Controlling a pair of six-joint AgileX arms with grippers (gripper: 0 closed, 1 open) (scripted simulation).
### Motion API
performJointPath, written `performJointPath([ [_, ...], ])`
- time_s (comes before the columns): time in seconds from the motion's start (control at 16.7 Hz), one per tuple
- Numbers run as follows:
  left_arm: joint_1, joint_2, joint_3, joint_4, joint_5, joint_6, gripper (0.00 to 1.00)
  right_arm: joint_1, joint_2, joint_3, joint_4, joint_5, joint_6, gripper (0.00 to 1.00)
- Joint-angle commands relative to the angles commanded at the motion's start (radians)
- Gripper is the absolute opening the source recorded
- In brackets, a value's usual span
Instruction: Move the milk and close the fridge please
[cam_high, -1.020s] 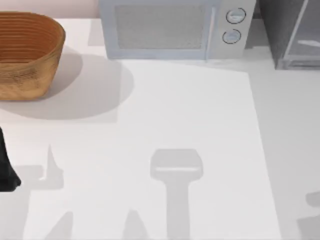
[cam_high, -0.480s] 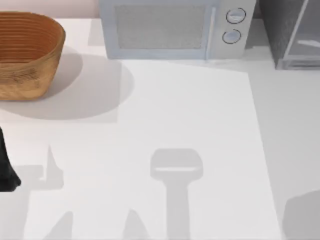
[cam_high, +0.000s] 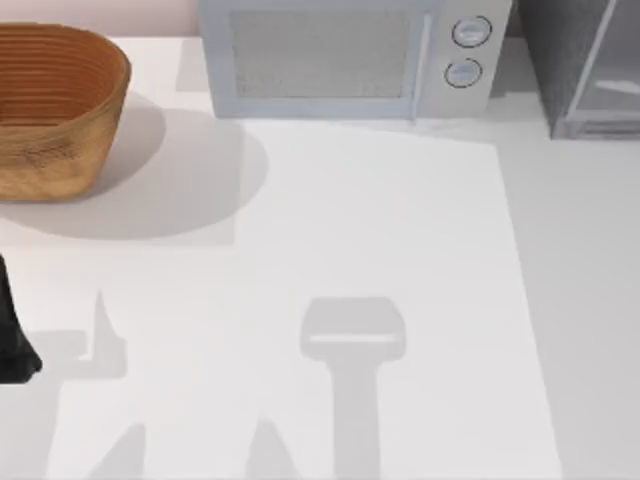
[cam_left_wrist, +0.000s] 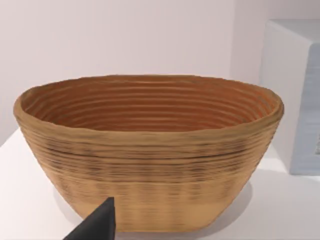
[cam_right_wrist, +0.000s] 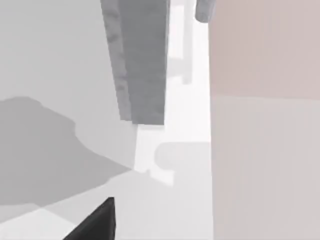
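The fridge (cam_high: 585, 65) stands at the table's back right corner, a dark-grey cabinet with a pale framed door panel, cut off by the picture's edge. In the right wrist view its grey body (cam_right_wrist: 142, 60) rises close by, with a dark part of my right gripper (cam_right_wrist: 95, 222) in front of it. The milk is out of view. My left arm (cam_high: 12, 340) sits at the table's left edge. A dark tip of the left gripper (cam_left_wrist: 95, 225) points at the basket.
A woven brown basket (cam_high: 55, 105) stands at the back left and looms large as the basket (cam_left_wrist: 150, 150) in the left wrist view. A light-grey microwave (cam_high: 340, 55) with two round knobs occupies the back middle. The white table (cam_high: 350, 220) stretches in front of them.
A shadow at the table's front right corner grew, then disappeared. The left arm, basket, microwave and fridge have not moved.
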Motion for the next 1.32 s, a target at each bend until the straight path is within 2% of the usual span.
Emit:
performJointPath([
  [0.24,0.0,0.0,0.0,0.0,0.0,0.0,1.0,-0.062,0.065,0.004,0.001,-0.024,-0.057,1.0],
  [0.54,0.0,0.0,0.0,0.0,0.0,0.0,1.0,-0.058,0.063,0.001,0.003,-0.022,-0.055,1.0],
  [0.72,0.0,0.0,0.0,0.0,0.0,0.0,1.0,-0.005,0.052,0.009,0.066,0.0,-0.001,1.0],
  [1.02,0.0,0.0,0.0,0.0,0.0,0.0,1.0,0.222,0.033,0.025,0.336,0.06,0.232,1.0],
  [1.32,0.0,0.0,0.0,0.0,0.0,0.0,1.0,0.416,0.035,0.023,0.67,0.106,0.685,1.0],
])
